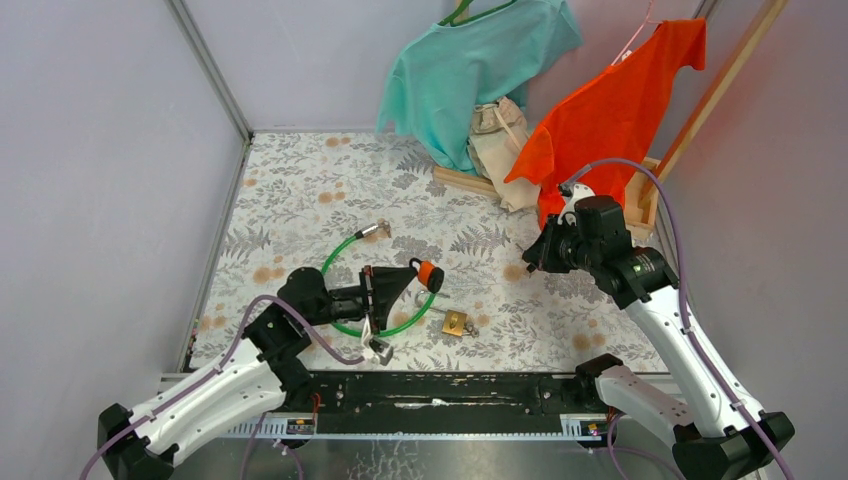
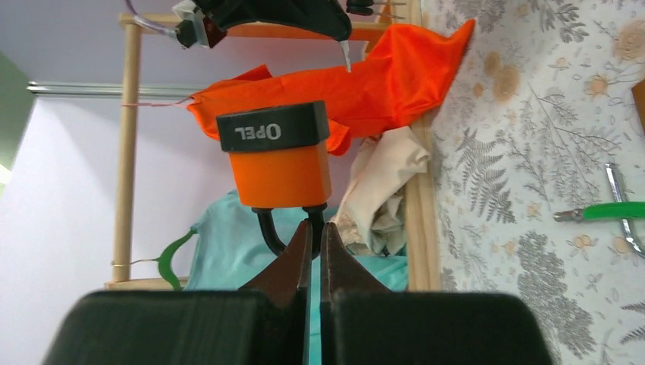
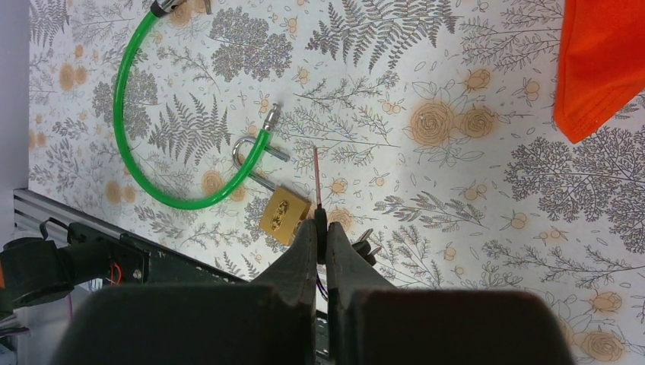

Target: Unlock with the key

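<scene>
My left gripper is shut on the black shackle of an orange padlock and holds it above the table. In the left wrist view the padlock has a black end marked OPEL, and the fingertips pinch its shackle. My right gripper hovers to the right, shut on a key. In the right wrist view the key has a black head between the fingers and its thin blade points away. A brass padlock lies on the table below; it also shows in the top view.
A green cable loops on the floral tablecloth, one end across the brass padlock's steel shackle. Spare keys lie beside that padlock. A teal shirt and an orange shirt hang on a wooden rack at the back right.
</scene>
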`<state>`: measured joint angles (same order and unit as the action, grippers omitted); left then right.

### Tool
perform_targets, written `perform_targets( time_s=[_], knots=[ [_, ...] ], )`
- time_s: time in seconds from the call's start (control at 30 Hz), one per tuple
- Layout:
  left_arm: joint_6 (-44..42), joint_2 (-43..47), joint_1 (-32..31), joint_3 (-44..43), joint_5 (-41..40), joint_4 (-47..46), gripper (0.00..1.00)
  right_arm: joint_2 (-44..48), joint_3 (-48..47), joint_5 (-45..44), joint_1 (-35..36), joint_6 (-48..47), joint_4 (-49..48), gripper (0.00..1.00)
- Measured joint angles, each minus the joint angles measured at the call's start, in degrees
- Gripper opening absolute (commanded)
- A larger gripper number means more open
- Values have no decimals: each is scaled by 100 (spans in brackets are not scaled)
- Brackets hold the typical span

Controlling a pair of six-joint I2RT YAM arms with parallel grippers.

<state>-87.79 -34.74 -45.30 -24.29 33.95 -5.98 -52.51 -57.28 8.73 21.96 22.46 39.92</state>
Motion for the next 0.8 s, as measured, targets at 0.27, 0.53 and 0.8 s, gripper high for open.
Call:
perform_targets(
  time_s=[0.27, 0.53, 0.8],
  knots=[
    [1513, -1742, -9, -2590, -813, 3036, 0, -50, -61, 2, 0, -37, 7, 0],
    [3359, -3449, 24, -3309, -1349, 5613, 0, -103, -107, 101, 0, -61, 9, 0],
    [4068, -4046, -37, -3692, -2411, 6894, 0, -101, -149, 181, 0, -63, 11, 0]
  ],
)
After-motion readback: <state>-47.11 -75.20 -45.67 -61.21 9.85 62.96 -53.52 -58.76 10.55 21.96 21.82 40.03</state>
